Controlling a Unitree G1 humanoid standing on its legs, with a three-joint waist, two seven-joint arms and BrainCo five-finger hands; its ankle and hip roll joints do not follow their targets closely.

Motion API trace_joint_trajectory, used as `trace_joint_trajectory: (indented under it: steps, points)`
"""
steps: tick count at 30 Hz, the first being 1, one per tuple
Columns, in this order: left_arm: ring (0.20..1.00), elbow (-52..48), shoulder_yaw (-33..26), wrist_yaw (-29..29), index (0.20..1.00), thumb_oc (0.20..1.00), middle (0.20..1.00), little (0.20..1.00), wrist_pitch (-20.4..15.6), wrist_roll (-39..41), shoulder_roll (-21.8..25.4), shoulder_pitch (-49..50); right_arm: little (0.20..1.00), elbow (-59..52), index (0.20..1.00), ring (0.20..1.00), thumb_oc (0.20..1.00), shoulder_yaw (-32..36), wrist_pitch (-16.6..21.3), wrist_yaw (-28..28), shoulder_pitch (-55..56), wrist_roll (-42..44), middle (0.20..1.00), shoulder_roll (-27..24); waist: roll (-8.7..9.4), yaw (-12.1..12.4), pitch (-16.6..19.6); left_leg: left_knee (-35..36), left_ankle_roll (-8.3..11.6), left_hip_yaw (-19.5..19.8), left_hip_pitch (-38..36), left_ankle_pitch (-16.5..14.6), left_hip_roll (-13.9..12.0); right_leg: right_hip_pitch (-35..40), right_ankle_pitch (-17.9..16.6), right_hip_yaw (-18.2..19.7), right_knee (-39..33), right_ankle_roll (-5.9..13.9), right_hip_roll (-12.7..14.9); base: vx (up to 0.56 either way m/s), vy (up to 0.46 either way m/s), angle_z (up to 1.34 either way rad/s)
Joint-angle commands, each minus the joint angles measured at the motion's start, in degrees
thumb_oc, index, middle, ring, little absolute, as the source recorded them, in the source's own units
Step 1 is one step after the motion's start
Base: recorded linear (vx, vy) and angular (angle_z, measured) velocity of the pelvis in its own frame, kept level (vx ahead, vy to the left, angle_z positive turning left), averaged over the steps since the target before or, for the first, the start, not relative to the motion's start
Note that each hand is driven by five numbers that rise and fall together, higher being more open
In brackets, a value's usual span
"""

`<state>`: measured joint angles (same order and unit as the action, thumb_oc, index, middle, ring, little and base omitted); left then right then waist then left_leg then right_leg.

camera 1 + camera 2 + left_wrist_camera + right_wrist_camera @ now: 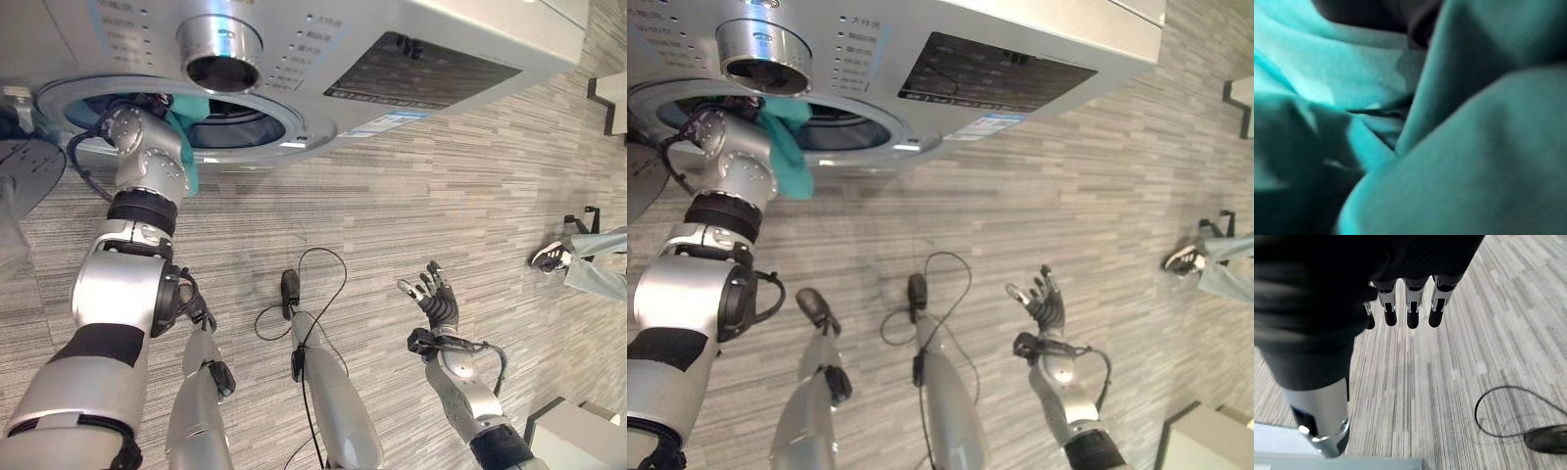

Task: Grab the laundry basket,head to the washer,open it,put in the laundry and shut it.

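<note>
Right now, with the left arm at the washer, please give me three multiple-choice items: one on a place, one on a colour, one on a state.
1. Where does the left arm reach?
A. into the washer's round opening
B. down to the floor
C. onto a shelf

2. What colour is the cloth at the opening?
A. red
B. teal
C. white

3. How is the right hand?
A. curled round cloth
B. open, holding nothing
C. pressing the control panel

Key: 1 A, the left arm enters the washer opening, its fingers hidden in cloth. 2 B, the cloth hanging at the rim is teal. 3 B, the right hand hangs above the carpet floor with its fingers spread.
</note>
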<state>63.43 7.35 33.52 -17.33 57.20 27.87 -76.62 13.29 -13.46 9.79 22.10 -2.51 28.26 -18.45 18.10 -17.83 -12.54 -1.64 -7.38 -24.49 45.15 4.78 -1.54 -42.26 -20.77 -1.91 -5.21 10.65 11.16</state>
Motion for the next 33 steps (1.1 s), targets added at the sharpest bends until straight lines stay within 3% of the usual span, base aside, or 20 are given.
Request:
trace_joint_trajectory:
  steps: [1,4,8,9,10,12,15,21,23,26,27,29,30,31,33]
  points:
    - [0.2,1.33,1.29,-0.06,0.2,0.2,0.2,0.2,-0.26,-6.38,3.63,-9.88,1.0,-1.35,1.0,1.0,1.0,11.15,0.87,-0.07,-1.14,-2.07,1.0,-5.29,-2.32,-0.71,-1.48,-3.06,3.06,1.7,-3.74,-15.25,0.0,20.65,-4.06,-3.36,0.21,4.35,-0.54,0.02,0.004,-0.05]
    - [0.2,1.47,3.44,0.41,0.2,0.2,0.2,0.2,0.17,-8.25,5.89,-12.81,1.0,-3.22,1.0,1.0,1.0,13.05,1.31,0.34,-1.06,-2.84,1.0,-7.22,-2.78,-1.24,-1.37,-2.68,3.08,1.94,-3.25,-15.17,0.23,19.82,-3.63,-2.85,0.21,4.35,-0.55,0.03,0.006,-0.06]
    - [0.2,-0.31,7.41,0.2,0.2,0.2,0.2,0.2,-0.17,-9.92,5.23,-17.49,1.0,-3.78,1.0,1.0,1.0,14.64,1.73,0.22,-0.55,-3.64,1.0,-8.47,-3.46,-1.36,-1.59,-1.8,3.14,2.04,-2.54,-14.48,0.55,18.83,-3.0,-2.97,0.21,4.35,-0.54,0.01,-0.001,-0.03]
    - [0.47,-1.01,8.64,-0.05,0.47,0.47,0.47,0.47,-0.38,-10.11,4.77,-18.59,1.0,-3.45,1.0,1.0,1.0,15.13,1.99,0.14,-0.41,-3.52,1.0,-8.71,-3.67,-1.23,-1.69,-1.6,3.1,2.13,-2.34,-14.28,0.69,18.64,-2.94,-2.99,0.21,4.35,-0.64,0.01,-0.023,0.04]
    - [1.0,-3.06,9.11,-0.2,1.0,1.0,1.0,1.0,-1.4,-9.53,3.87,-18.76,1.0,-3.29,1.0,1.0,1.0,15.64,2.08,0.22,0.05,-3.32,1.0,-8.37,-3.85,-1.14,-1.81,-1.56,3.09,2.32,-2.08,-14.09,0.79,18.61,-3.0,-3.14,0.21,4.35,-0.71,0.01,-0.05,0.03]
    - [1.0,-9.97,9.31,-2.27,1.0,1.0,1.0,1.0,-4.34,-7.72,1.98,-16.06,1.0,-3.35,1.0,1.0,1.0,15.94,1.72,-0.4,1.83,-2.97,1.0,-7.28,-4.31,-0.61,-1.91,-1.19,2.98,2.53,-2.04,-13.84,1.23,18.82,-3.11,-3.08,0.21,4.35,-0.61,0.0,-0.028,-0.05]
    - [1.0,-9.46,8.32,-1.44,1.0,1.0,1.0,1.0,-4.52,-9.05,1.82,-14.34,1.0,-2.59,1.0,1.0,1.0,14.8,1.41,-1.04,2.45,-3.27,1.0,-6.94,-4.1,-0.74,-1.77,-1.29,2.87,2.51,-2.35,-14.07,1.37,18.97,-2.86,-2.95,0.21,4.35,-0.49,-0.01,0.008,-0.04]
    - [1.0,-6.95,8.42,3.79,1.0,1.0,1.0,1.0,-2.71,-22.4,3.28,-10.47,1.0,-3.12,1.0,1.0,1.0,12.46,4.27,-3.01,3.08,-3.6,1.0,-8.67,-3.25,-2.0,-1.47,-0.94,2.64,2.08,-2.76,-14.23,1.63,19.05,-2.57,-1.77,0.21,4.35,-0.73,-0.01,0.013,0.01]
    - [1.0,-5.03,10.16,5.17,1.0,1.0,1.0,1.0,-1.39,-25.91,4.2,-11.34,1.0,-2.75,1.0,1.0,1.0,12.09,5.11,-3.07,2.89,-3.78,1.0,-9.6,-3.24,-2.25,-1.42,-0.81,2.58,2.11,-2.86,-14.25,1.76,19.02,-2.42,-1.63,0.21,4.35,-0.84,-0.01,0.018,0.01]
    - [1.0,-2.68,18.75,6.26,1.0,1.0,1.0,1.0,4.5,-40.81,7.86,-12.91,1.0,-3.04,1.0,1.0,1.0,12.56,6.84,-3.1,2.1,-3.5,1.0,-11.95,-3.64,-2.53,-1.59,-0.51,2.66,2.09,-3.07,-13.9,1.8,19.07,-2.19,-1.26,0.21,4.35,-1.01,0.0,0.0,0.0]
    - [1.0,-2.51,19.01,6.3,1.0,1.0,1.0,1.0,4.55,-40.94,7.83,-13.27,1.0,-2.97,1.0,1.0,1.0,12.57,6.88,-3.12,1.94,-3.49,1.0,-11.74,-3.4,-2.48,-1.77,-0.44,2.66,2.08,-3.16,-13.86,1.84,19.13,-2.17,-1.25,0.21,4.35,-0.98,0.0,0.0,0.0]
    - [1.0,4.67,27.09,3.02,1.0,1.0,1.0,1.0,10.56,-50.16,10.28,-16.83,1.0,-3.61,1.0,1.0,1.0,14.64,7.01,-2.76,1.02,-4.24,1.0,-15.03,-4.03,-2.05,-2.19,-0.04,2.71,1.79,-3.3,-13.35,1.98,18.77,-1.7,-0.77,0.21,4.35,-0.9,-0.02,0.047,0.0]
    - [1.0,5.92,25.14,2.61,1.0,1.0,1.0,1.0,10.5,-46.08,9.22,-17.9,1.0,-3.36,1.0,1.0,1.0,15.23,6.4,-2.55,0.81,-4.66,1.0,-15.55,-4.18,-1.82,-2.28,0.12,2.7,1.78,-3.3,-13.28,2.03,18.66,-1.38,-0.78,0.21,4.35,-0.84,0.01,0.047,-0.03]
    - [1.0,6.64,20.69,1.3,1.0,1.0,1.0,1.0,8.62,-36.43,5.89,-21.62,1.0,-2.01,1.0,1.0,1.0,15.75,4.83,-2.65,0.79,-4.25,1.0,-15.31,-5.08,-1.2,-2.44,0.62,2.56,2.26,-3.5,-13.32,2.41,18.67,-0.91,-0.92,0.21,4.35,-1.09,0.03,0.01,-0.04]
    - [1.0,7.45,20.28,0.81,1.0,1.0,1.0,1.0,8.51,-33.56,4.97,-24.63,1.0,-1.44,1.0,1.0,1.0,16.23,3.82,-3.06,1.93,-4.13,1.0,-15.05,-5.49,-0.92,-2.1,0.64,2.56,2.44,-3.38,-13.16,2.65,18.61,-0.5,-1.24,0.21,4.35,-1.21,0.03,-0.038,-0.02]
